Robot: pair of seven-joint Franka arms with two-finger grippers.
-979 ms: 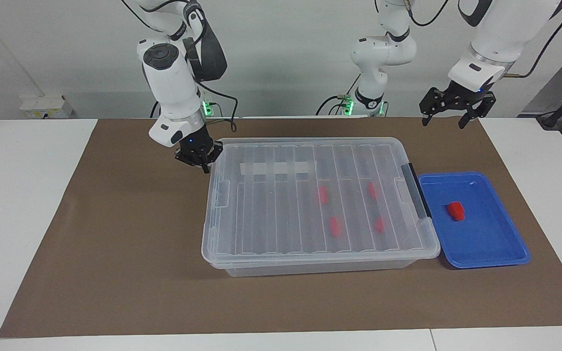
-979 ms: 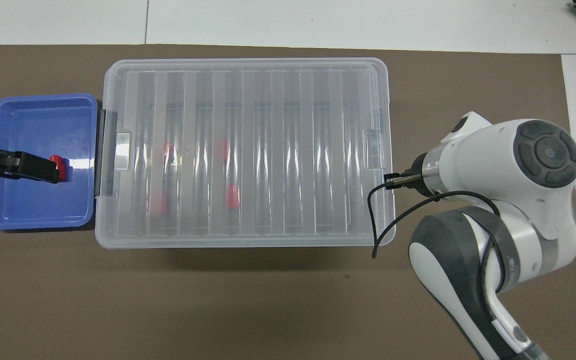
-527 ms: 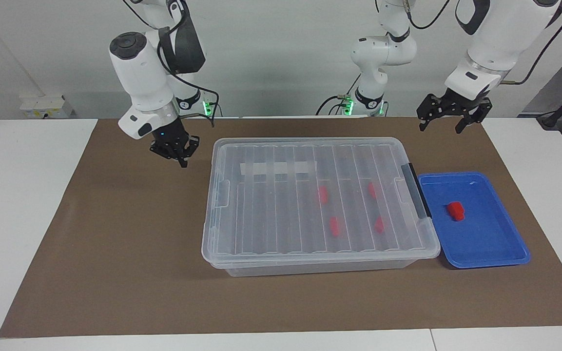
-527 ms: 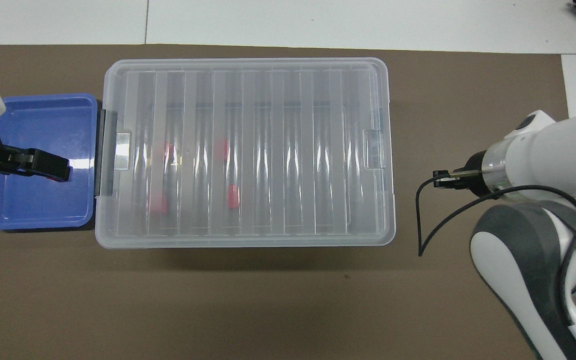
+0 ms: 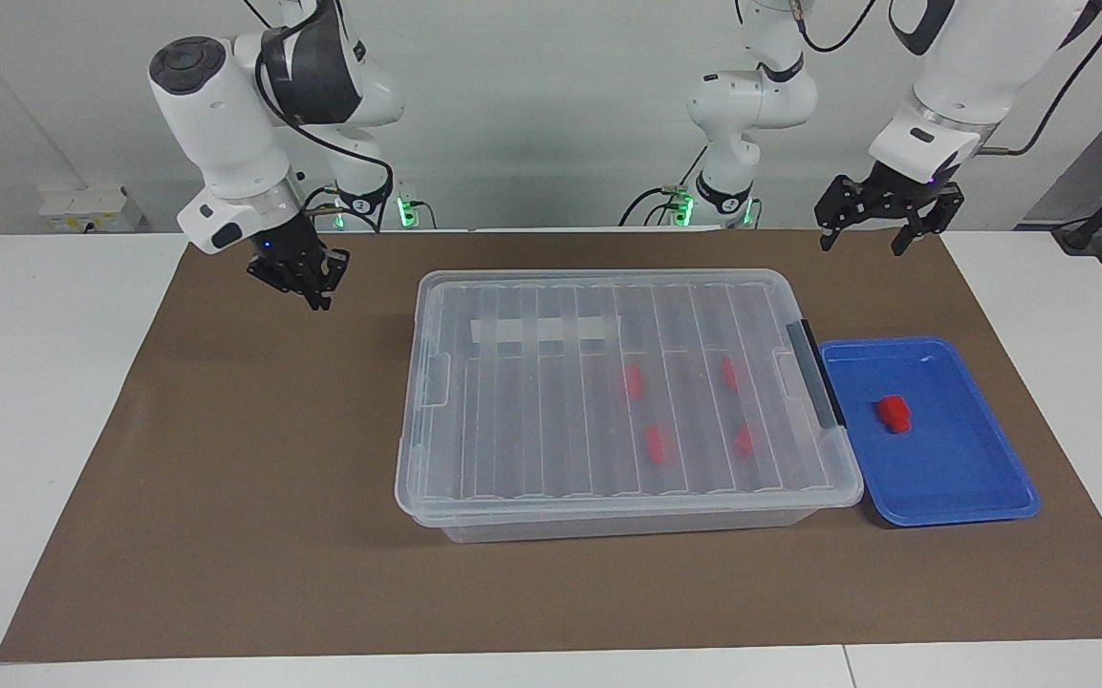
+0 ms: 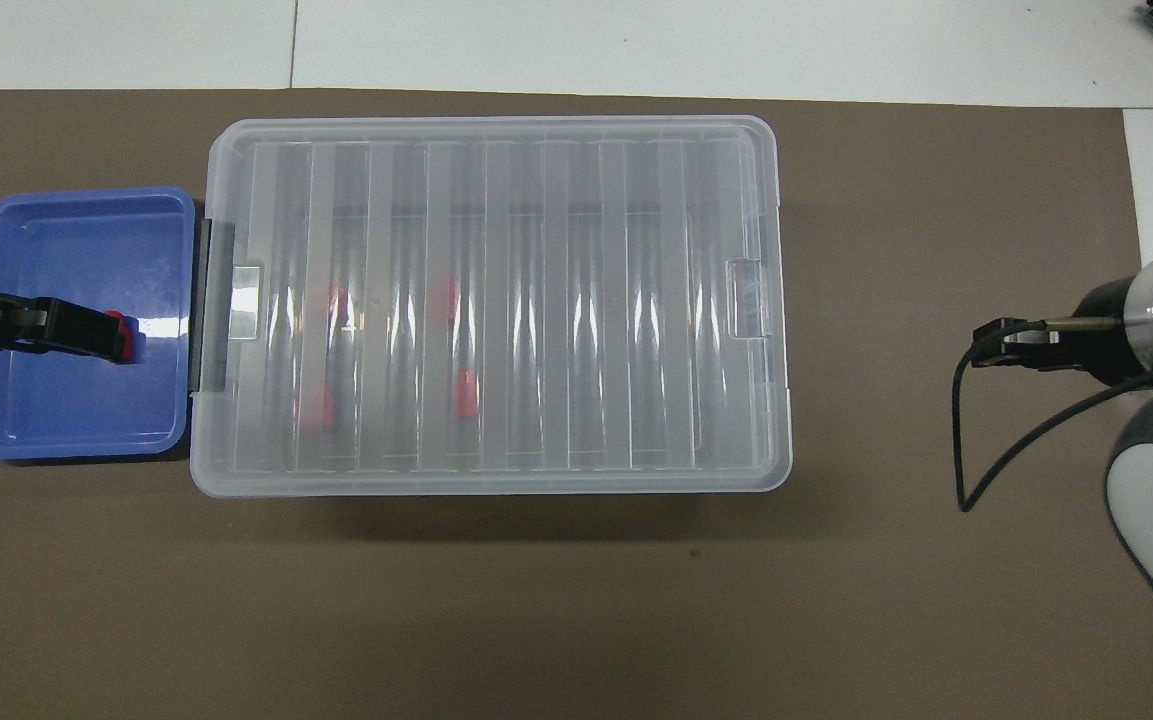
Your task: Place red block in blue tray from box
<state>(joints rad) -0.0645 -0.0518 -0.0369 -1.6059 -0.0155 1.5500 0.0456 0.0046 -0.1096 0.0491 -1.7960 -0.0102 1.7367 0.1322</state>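
Observation:
The box (image 5: 531,411) is clear and its ribbed lid is closed; it also shows in the overhead view (image 6: 576,300). Several red blocks (image 5: 655,444) lie inside it under the lid. One red block (image 5: 893,413) lies in the blue tray (image 5: 952,468), which stands against the box's handle end. My left gripper (image 5: 863,244) is open and empty, raised high; in the overhead view the left gripper (image 6: 51,328) overlaps the tray (image 6: 76,410) and partly covers that block (image 6: 116,320). My right gripper (image 5: 307,287) is half open and empty, over the bare mat off the box's other end; it also shows in the overhead view (image 6: 1001,342).
A brown mat (image 5: 226,478) covers the white table. A black handle bar (image 5: 815,373) sits on the box's end beside the tray. A pale strip shows on the lid in the facing view. A third arm's base (image 5: 732,191) stands at the robots' edge.
My right gripper has pulled away from the box's end, rising and moving toward the right arm's end of the table. My left gripper has barely shifted. The box, tray and blocks have not moved.

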